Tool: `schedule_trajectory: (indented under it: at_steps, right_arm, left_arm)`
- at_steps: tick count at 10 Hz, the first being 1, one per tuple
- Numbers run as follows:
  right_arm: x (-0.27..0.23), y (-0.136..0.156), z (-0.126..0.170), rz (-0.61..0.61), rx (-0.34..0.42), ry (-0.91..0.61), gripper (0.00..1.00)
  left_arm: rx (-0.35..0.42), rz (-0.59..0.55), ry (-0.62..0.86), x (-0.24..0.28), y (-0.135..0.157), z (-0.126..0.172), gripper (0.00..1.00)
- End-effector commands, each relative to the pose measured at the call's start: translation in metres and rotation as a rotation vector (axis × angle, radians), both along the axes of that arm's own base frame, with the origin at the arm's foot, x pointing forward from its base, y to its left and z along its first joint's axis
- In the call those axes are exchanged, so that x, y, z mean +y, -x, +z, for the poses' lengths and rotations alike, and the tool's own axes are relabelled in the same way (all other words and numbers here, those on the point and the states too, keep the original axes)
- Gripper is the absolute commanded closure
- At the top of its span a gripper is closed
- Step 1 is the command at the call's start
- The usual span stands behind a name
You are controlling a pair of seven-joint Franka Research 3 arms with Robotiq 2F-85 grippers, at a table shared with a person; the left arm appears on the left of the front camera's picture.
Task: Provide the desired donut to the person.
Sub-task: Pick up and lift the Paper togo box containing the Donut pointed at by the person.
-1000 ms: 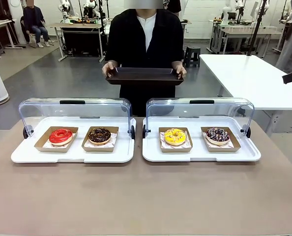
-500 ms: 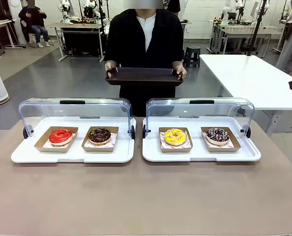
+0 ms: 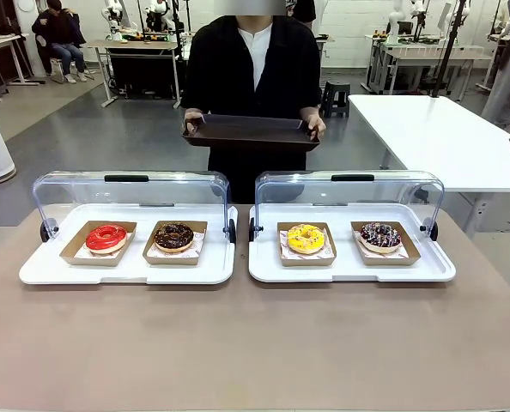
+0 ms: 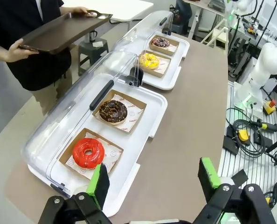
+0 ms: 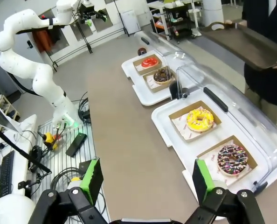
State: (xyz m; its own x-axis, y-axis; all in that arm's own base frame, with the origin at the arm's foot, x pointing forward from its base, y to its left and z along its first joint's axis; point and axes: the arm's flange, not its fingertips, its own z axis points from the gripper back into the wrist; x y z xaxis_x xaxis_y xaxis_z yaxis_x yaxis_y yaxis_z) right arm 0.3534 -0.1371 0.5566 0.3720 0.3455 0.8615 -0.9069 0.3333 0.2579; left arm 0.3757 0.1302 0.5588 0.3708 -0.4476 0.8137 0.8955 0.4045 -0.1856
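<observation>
While the person point(image 3: 251, 77) holds the brown serving tray point(image 3: 251, 133) level beyond the table point(image 3: 255, 343), I see two white cases point(image 3: 40, 270) with their lids raised and four boxed donuts point(image 3: 306, 238) inside. My left gripper point(image 4: 153, 176) and right gripper point(image 5: 147, 176) both gape wide, empty.

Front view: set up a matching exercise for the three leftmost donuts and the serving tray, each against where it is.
Things
1. red donut
2. chocolate donut
3. yellow donut
4. dark brown serving tray

Places
A. held up by the person
B. left half of the right white tray
C. left half of the left white tray
D. right half of the left white tray

Pairs: 1-C, 2-D, 3-B, 4-A
</observation>
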Motion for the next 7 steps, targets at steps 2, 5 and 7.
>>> schedule_trajectory:
  at_steps: [2, 5, 7]
  right_arm:
    - [0.0059, -0.0009, -0.0045, 0.005, -0.027, -0.011, 0.00]
    - [0.0079, 0.0008, -0.0022, 0.008, -0.045, -0.005, 0.00]
    - [0.0078, 0.0018, -0.0020, 0.009, -0.047, -0.004, 0.00]
  left_arm:
    - [-0.038, -0.001, -0.006, -0.0017, 0.0033, -0.0074, 0.00]
    - [-0.048, 0.010, -0.013, -0.0009, 0.0051, -0.0061, 0.00]
    - [-0.090, 0.003, 0.022, 0.0005, 0.0109, -0.0019, 0.00]
